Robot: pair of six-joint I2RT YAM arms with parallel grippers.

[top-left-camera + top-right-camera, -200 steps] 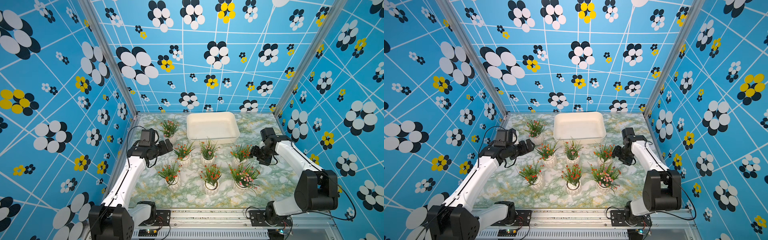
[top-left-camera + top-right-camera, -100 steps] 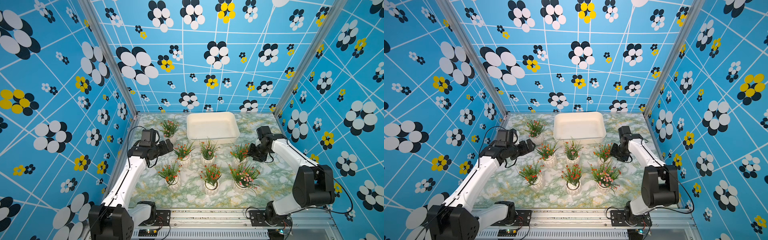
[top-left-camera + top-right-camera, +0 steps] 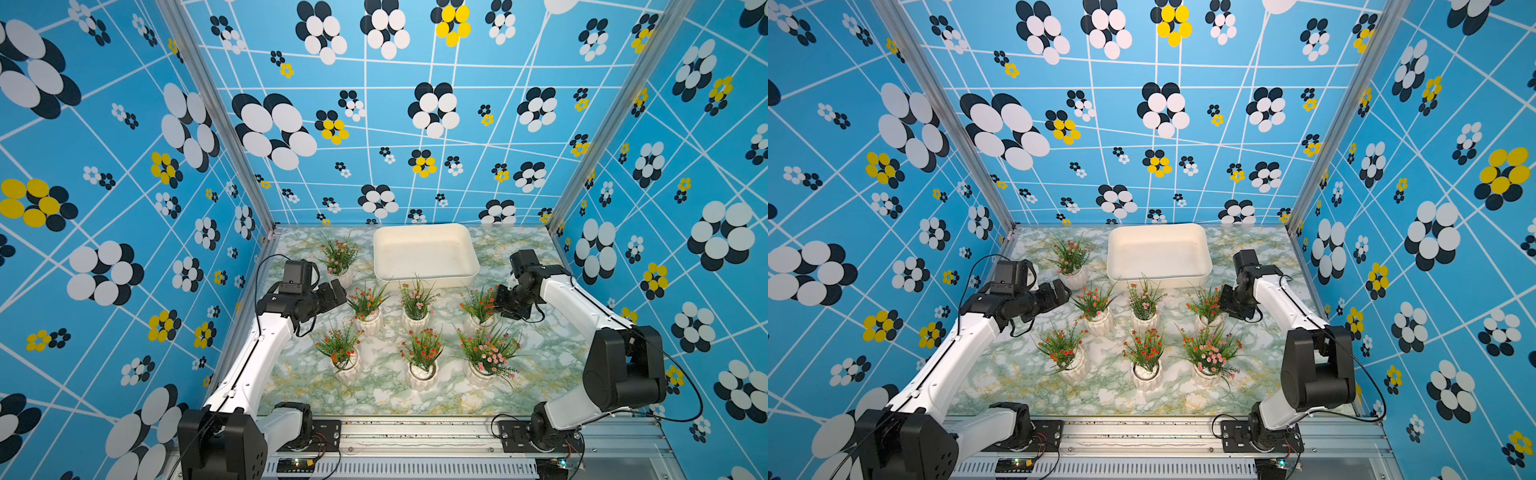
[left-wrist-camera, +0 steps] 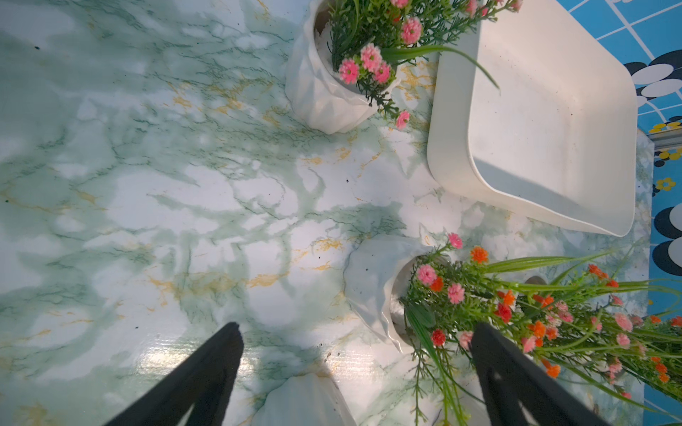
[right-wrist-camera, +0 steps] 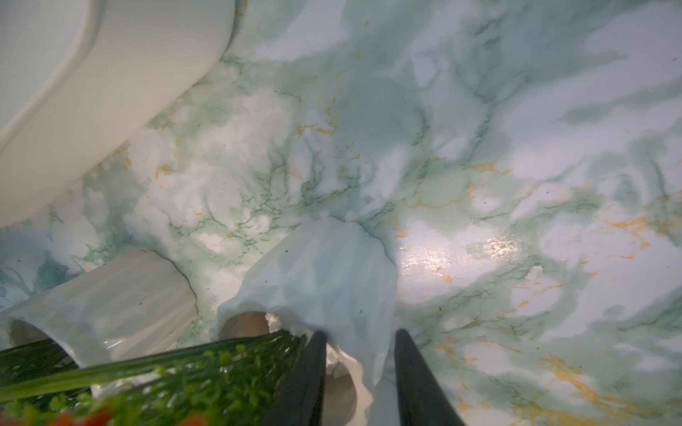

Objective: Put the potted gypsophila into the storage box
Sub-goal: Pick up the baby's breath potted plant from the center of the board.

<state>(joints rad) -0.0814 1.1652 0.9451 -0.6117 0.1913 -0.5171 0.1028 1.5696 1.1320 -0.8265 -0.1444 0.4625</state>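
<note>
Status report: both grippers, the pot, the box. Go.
Left gripper open, holding nothing. Right gripper astride rim of rightmost middle-row pot, one finger inside. Storage box holds no pot. Neighbouring pots crowd close.

arms: 2 | links: white | joints: black | cables: black | tool fingers (image 4: 206, 376): black

L arm: you have it bent at the elbow, reaching forward well above the table, left gripper (image 4: 354, 369) spread wide, nothing between its fingers | R arm: elbow raised, wrist bent down; right gripper (image 5: 360, 365) fingers straddle the rim of a white pot (image 5: 317, 273), narrow gap, near the storage box (image 3: 424, 253).
</note>
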